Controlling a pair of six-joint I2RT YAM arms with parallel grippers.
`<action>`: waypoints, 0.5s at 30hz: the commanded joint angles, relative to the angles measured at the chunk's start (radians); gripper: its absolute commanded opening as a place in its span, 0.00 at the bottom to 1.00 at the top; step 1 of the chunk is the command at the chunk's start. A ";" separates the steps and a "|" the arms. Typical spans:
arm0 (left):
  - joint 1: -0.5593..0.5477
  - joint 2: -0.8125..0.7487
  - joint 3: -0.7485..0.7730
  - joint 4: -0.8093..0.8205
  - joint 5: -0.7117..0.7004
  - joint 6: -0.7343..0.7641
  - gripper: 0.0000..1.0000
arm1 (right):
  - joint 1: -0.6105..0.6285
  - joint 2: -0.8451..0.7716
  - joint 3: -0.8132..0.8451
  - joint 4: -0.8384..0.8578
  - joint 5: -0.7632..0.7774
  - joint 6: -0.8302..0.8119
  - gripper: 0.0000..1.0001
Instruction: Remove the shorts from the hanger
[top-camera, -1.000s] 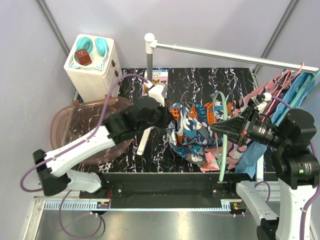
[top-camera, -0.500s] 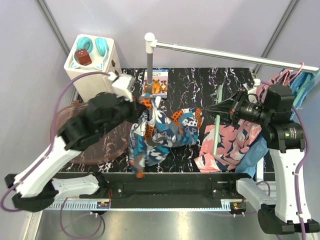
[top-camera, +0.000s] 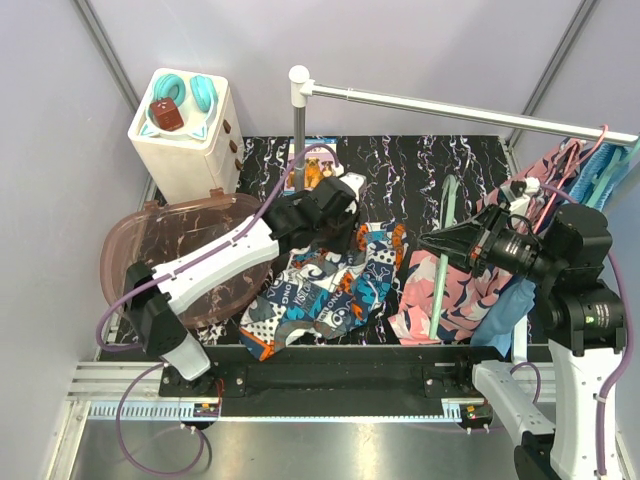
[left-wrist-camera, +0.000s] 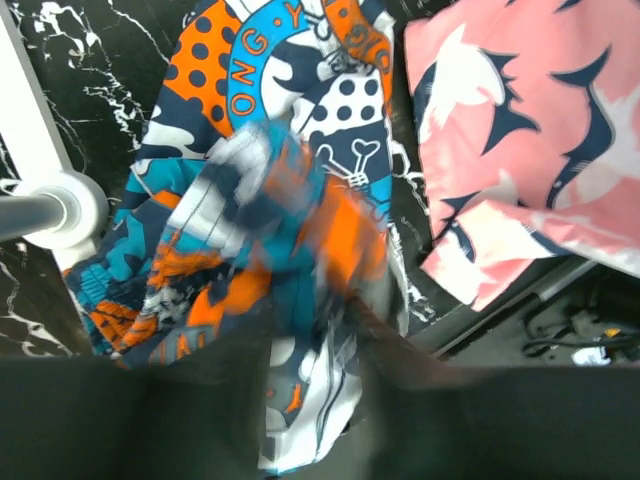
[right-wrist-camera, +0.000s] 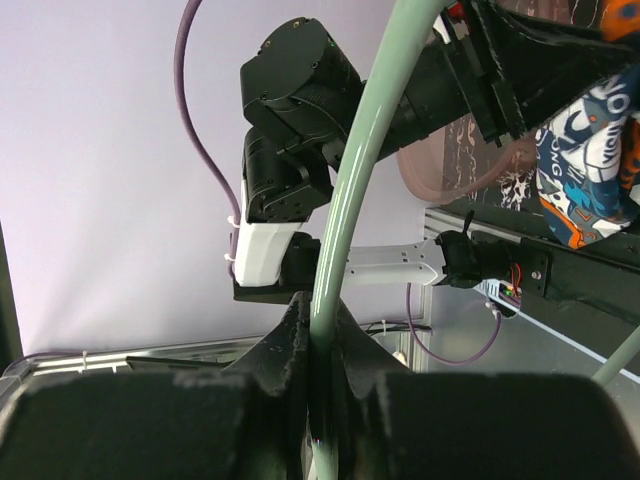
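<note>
The orange, blue and white patterned shorts (top-camera: 320, 295) lie spread on the black marbled table, off the hanger. My left gripper (top-camera: 352, 228) hovers well above their far edge. In the left wrist view my left gripper (left-wrist-camera: 315, 320) has its jaws apart, with the blurred patterned shorts (left-wrist-camera: 290, 130) below them. My right gripper (top-camera: 428, 240) is shut on the pale green hanger (top-camera: 437, 300), which slants over the pink shorts (top-camera: 470, 290) with navy-and-white prints. The hanger (right-wrist-camera: 350, 200) runs up between the pinched jaws of my right gripper (right-wrist-camera: 322, 330). Plain light blue shorts (top-camera: 505, 310) hang at the right edge.
A white box (top-camera: 185, 130) with teal rings stands at the back left, with a pink translucent tub (top-camera: 165, 250) in front of it. A rack post (top-camera: 298, 110) and its bar (top-camera: 450, 105) span the back. More hangers and cloth (top-camera: 590, 165) hang at the bar's right end.
My left gripper pulled the patterned shorts left off the hanger, then opened and swung back toward the middle. The shorts dropped flat on the table. My right gripper kept hold of the hanger.
</note>
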 joint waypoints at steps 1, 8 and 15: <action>-0.032 -0.021 0.069 -0.023 -0.089 -0.044 0.68 | -0.003 0.011 -0.001 0.014 -0.011 -0.038 0.00; -0.147 -0.097 -0.107 -0.072 -0.135 0.003 0.86 | 0.000 0.011 0.012 -0.026 -0.018 -0.073 0.00; -0.327 -0.107 -0.250 -0.081 -0.207 0.057 0.88 | -0.003 -0.003 -0.017 -0.035 -0.026 -0.079 0.00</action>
